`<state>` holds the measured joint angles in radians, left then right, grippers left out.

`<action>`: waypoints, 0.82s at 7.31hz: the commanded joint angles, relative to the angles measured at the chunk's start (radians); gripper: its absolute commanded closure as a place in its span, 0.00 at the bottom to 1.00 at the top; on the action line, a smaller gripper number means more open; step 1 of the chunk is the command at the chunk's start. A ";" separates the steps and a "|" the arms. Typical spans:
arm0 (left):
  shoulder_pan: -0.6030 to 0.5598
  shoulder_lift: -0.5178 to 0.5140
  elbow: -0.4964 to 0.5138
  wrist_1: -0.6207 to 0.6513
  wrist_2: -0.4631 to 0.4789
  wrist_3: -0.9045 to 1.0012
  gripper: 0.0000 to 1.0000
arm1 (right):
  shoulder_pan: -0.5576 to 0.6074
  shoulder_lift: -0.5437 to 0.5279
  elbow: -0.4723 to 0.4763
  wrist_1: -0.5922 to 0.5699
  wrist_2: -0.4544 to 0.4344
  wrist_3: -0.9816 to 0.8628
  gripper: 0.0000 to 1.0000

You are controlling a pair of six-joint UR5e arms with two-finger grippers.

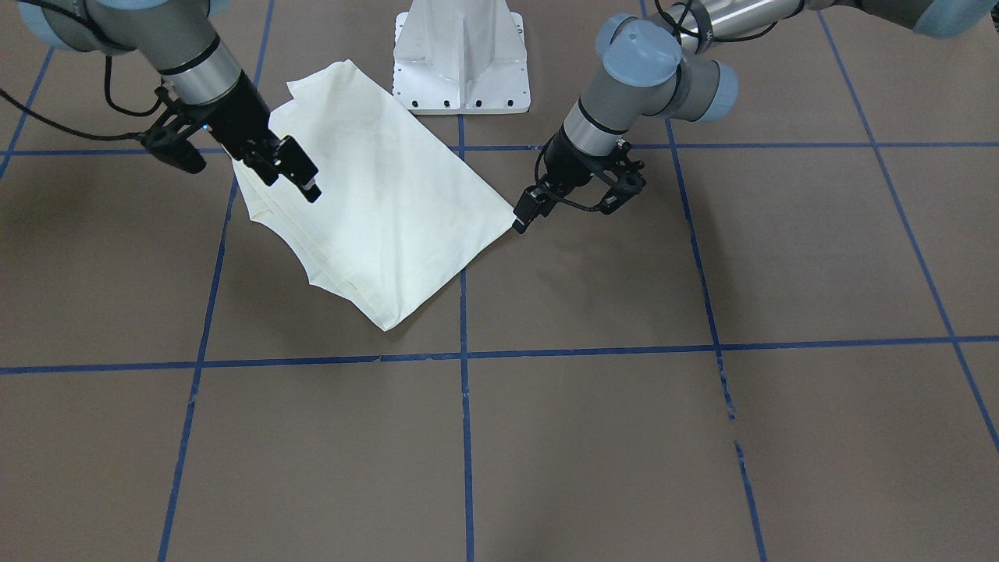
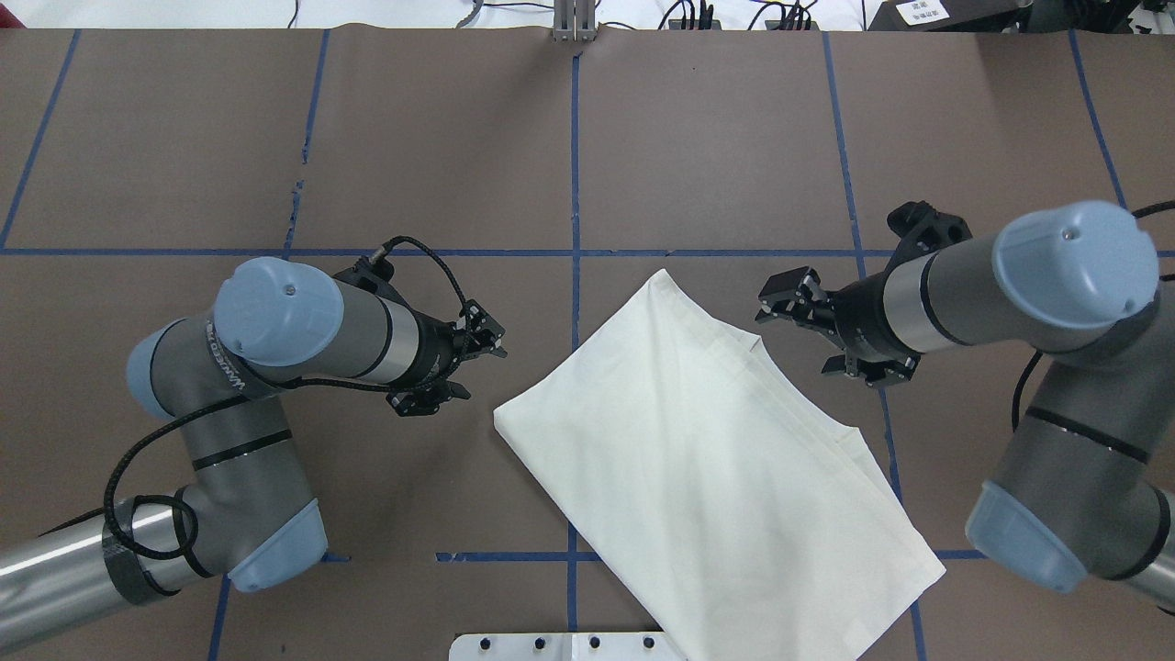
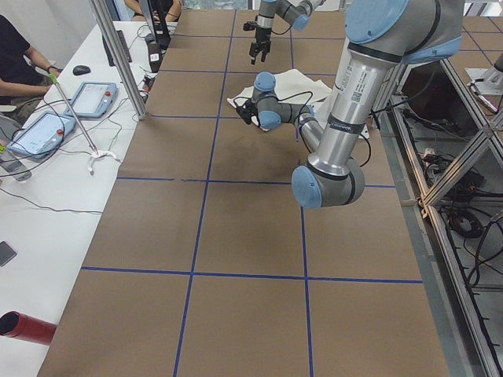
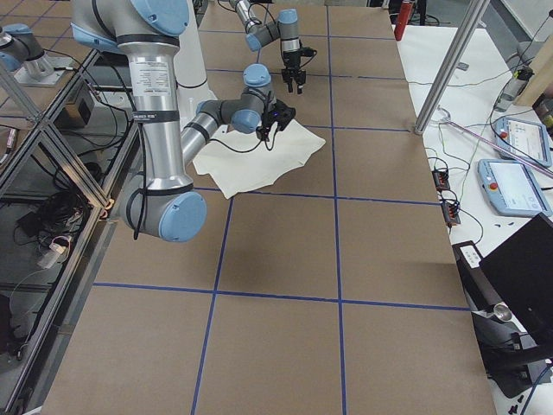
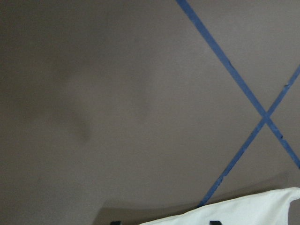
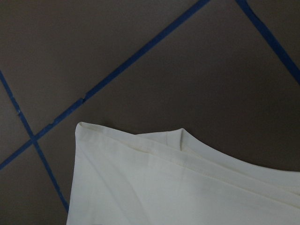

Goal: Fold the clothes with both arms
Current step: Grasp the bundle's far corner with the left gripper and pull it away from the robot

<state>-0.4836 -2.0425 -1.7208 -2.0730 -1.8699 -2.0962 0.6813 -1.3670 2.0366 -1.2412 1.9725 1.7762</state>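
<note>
Wide brown table [image 1: 624, 453] surrounds the folded T-shirt [image 1: 390, 203]; left hand [image 1: 520, 223] and right hand [image 1: 293, 183] flank its edges, spread, empty.

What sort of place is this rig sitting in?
Most likely a robotics lab's data-collection cell: a brown table gridded with blue tape, teach pendants on the side bench, and a person seated beside it.
</note>
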 commanded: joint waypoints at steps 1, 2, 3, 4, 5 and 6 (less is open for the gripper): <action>0.033 -0.043 0.068 0.013 0.003 -0.004 0.30 | 0.044 0.020 -0.058 0.005 0.032 -0.051 0.00; 0.037 -0.045 0.079 0.013 0.005 -0.004 0.31 | 0.041 0.023 -0.067 0.006 0.031 -0.052 0.00; 0.043 -0.051 0.079 0.014 0.003 -0.005 0.32 | 0.040 0.023 -0.067 0.006 0.029 -0.052 0.00; 0.046 -0.054 0.082 0.013 0.003 -0.008 0.35 | 0.040 0.023 -0.067 0.006 0.029 -0.052 0.00; 0.057 -0.053 0.083 0.013 0.003 -0.008 0.39 | 0.040 0.025 -0.078 0.006 0.029 -0.052 0.00; 0.069 -0.045 0.083 0.014 0.005 -0.008 0.44 | 0.038 0.038 -0.085 0.006 0.028 -0.052 0.00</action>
<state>-0.4274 -2.0930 -1.6391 -2.0597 -1.8665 -2.1042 0.7205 -1.3392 1.9607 -1.2349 2.0015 1.7243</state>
